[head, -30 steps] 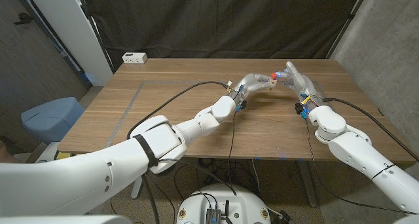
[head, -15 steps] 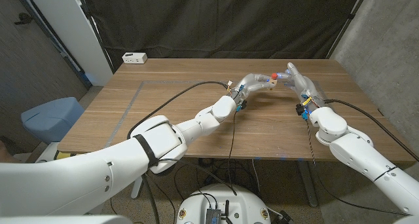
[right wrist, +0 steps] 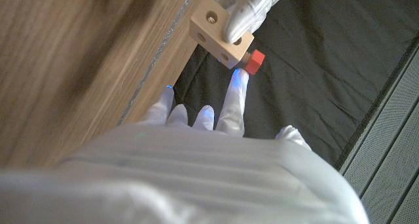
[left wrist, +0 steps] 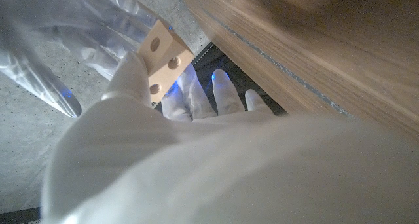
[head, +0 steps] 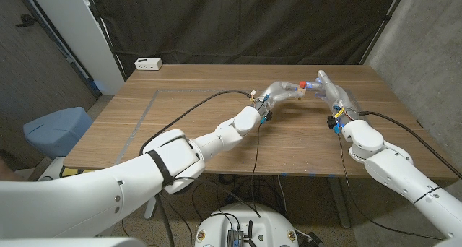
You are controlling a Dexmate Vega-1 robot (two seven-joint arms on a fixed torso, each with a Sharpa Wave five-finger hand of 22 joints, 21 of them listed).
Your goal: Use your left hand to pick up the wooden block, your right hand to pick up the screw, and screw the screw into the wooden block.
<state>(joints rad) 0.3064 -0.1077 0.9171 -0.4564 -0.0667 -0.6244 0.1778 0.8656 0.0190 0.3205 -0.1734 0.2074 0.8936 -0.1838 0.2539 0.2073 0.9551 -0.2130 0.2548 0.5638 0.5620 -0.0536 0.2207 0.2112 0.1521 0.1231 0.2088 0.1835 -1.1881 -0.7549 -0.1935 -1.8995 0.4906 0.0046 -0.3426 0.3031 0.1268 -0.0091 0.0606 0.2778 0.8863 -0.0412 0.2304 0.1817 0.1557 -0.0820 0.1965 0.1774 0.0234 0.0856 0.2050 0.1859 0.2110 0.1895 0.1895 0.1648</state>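
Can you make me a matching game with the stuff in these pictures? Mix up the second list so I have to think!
Things:
1. wooden block
2. screw
3. white box
4. table

Clues:
A. has a red head
B. sits at the far left corner of the table
C. pale cube with round holes, held by the left hand
D. brown, with wood grain

Pairs: 1-C, 2-A, 3-B, 4-D

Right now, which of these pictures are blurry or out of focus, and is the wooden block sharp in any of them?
Head view: evenly lit and sharp, but the wooden block is tiny between the two hands. Left wrist view: the left hand is a soft white blur up close, while the block shows fairly clearly. Right wrist view: the right hand and the table are blurred, the block and red screw crisp.
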